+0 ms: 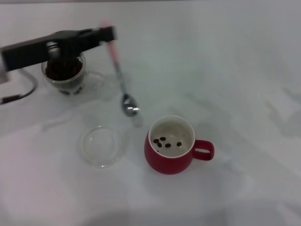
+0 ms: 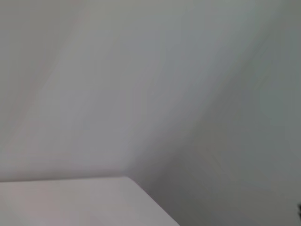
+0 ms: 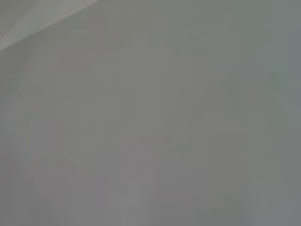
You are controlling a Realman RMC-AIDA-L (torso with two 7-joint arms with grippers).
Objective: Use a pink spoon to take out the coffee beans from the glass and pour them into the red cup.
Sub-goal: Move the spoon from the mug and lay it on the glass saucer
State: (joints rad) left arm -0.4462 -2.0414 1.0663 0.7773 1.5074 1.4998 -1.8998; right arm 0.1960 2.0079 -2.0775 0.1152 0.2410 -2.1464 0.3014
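Observation:
In the head view my left gripper [image 1: 109,34] reaches in from the left and is shut on the top of the pink spoon's handle [image 1: 113,52]. The spoon hangs down from it, its metal bowl [image 1: 129,104] between the glass and the red cup, above the table. The glass [image 1: 64,75] with a dark heap of coffee beans [image 1: 62,69] stands at the far left, partly under my left arm. The red cup [image 1: 171,145] stands near the middle front, handle to the right, with several coffee beans [image 1: 167,142] on its cream bottom. My right gripper is out of view.
A flat clear glass saucer [image 1: 99,146] lies left of the red cup. A dark cable [image 1: 21,94] runs at the left edge. The table is white. Both wrist views show only plain pale surface.

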